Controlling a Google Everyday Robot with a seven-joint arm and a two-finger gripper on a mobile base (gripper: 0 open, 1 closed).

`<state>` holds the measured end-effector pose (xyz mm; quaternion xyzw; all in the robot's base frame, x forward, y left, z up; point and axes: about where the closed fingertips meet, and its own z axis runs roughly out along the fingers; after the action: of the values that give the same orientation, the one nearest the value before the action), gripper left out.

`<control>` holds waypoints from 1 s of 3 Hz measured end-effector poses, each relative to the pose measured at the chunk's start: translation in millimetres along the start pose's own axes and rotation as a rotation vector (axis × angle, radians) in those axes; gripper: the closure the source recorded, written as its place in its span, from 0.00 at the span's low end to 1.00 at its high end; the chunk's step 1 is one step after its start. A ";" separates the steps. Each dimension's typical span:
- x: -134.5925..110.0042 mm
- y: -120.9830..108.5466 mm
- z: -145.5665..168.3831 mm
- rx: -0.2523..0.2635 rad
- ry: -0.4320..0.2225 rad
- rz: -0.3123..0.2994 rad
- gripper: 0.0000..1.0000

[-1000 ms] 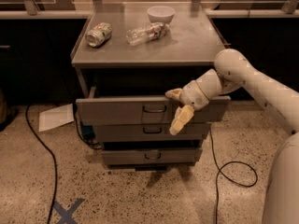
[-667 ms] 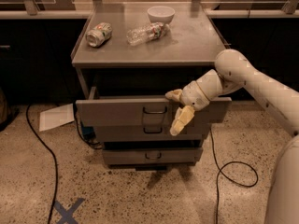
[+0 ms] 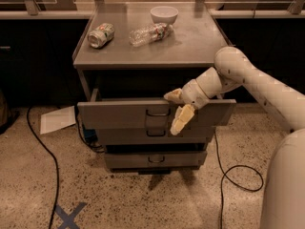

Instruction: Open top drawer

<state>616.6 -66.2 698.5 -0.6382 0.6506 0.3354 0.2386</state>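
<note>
Gripper (image 3: 177,108), cream-coloured two-finger type on a white jointed arm (image 3: 248,78), sits at the top lip of the wide grey metal top drawer (image 3: 119,114), at 3 o'clock of its small dark wire handle (image 3: 157,112). Fingers are spread well apart, released, clamping nothing. The upper finger (image 3: 173,96) lies over the lip, pointing to 9 o'clock. The lower finger (image 3: 182,120) hangs across the flat front toward 7 o'clock and appears to touch it. The drawer stands pulled out from the grey metal cabinet (image 3: 143,51), overhanging two narrower grey drawers (image 3: 128,136) at 6 o'clock (tray interior hidden behind the front). The arm covers part of the drawer's upper right edge and is cut off at the frame's right.
</note>
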 end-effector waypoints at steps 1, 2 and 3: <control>-2.4 -10.1 -0.6 0.001 0.004 -0.010 0.00; 3.6 1.9 14.4 -0.054 0.007 0.011 0.00; -0.2 4.1 12.0 -0.058 0.006 0.014 0.00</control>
<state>611.2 -57.4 691.3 -0.6413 0.6456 0.3539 0.2159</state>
